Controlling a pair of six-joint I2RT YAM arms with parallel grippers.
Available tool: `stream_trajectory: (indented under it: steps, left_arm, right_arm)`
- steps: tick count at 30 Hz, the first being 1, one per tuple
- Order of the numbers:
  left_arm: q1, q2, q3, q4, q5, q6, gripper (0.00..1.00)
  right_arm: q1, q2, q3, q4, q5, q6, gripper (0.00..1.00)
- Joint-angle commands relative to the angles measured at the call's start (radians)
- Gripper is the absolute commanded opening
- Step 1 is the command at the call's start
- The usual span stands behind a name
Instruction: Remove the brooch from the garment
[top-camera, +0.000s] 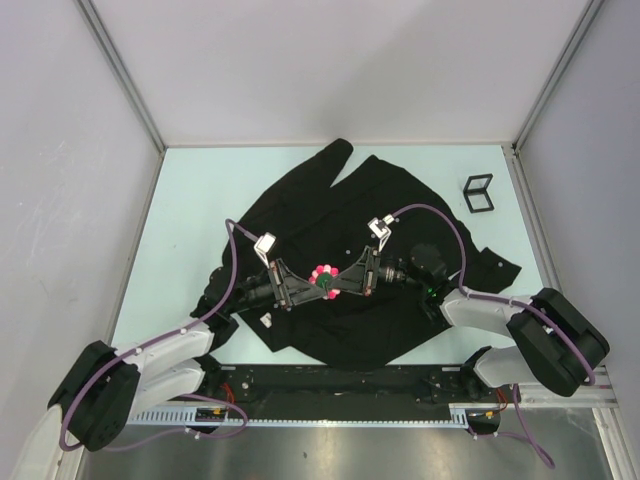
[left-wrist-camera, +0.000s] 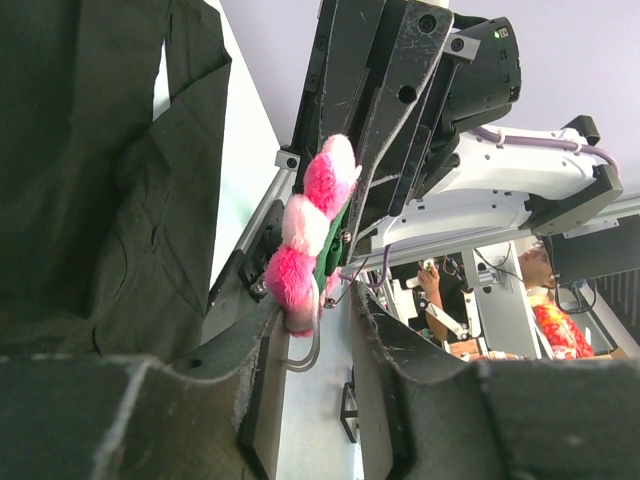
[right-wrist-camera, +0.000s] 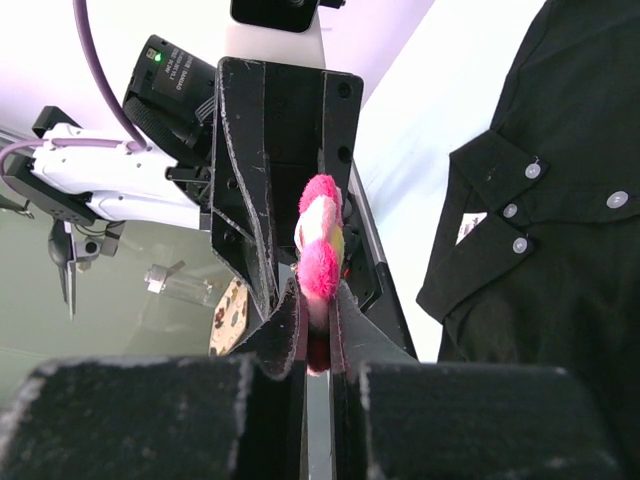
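Observation:
The black shirt (top-camera: 385, 195) lies spread on the pale table. The pink-red flower brooch (top-camera: 323, 279) hangs between both grippers above the shirt's front. My right gripper (top-camera: 337, 284) is shut on the brooch (right-wrist-camera: 320, 250), pinching its lower petals between both pads. My left gripper (top-camera: 308, 291) is open, facing the right one. Its left fingertip (left-wrist-camera: 262, 312) touches the lowest petal of the brooch (left-wrist-camera: 305, 225), and the brooch's wire clasp (left-wrist-camera: 308, 352) hangs in the gap. No cloth shows on the brooch. The shirt also shows in the left wrist view (left-wrist-camera: 90, 180) and the right wrist view (right-wrist-camera: 560, 260).
A small black wire frame (top-camera: 478, 193) stands at the table's back right, beyond the shirt's sleeve. The shirt's white tag (top-camera: 268, 321) lies inside its collar. Grey walls enclose the table on three sides.

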Motion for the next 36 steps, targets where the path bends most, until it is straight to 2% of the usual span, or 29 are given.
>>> stream_trajectory:
  steps: [1, 16, 28, 36]
  left_arm:
    - [0.004, 0.004, 0.033, 0.032, -0.006, 0.011, 0.34]
    - [0.004, 0.001, 0.037, 0.026, 0.034, 0.024, 0.23]
    - [0.006, 0.017, 0.1, -0.06, 0.096, 0.09, 0.19]
    - [0.006, 0.004, 0.152, -0.153, 0.13, 0.171, 0.2]
  right_arm:
    - [0.012, -0.018, 0.007, 0.028, 0.001, -0.031, 0.0]
    - [0.015, -0.001, 0.018, 0.068, -0.085, -0.04, 0.0]
    - [0.022, 0.005, 0.037, 0.02, -0.128, -0.079, 0.0]
    - [0.035, 0.012, 0.055, -0.03, -0.122, -0.106, 0.0]
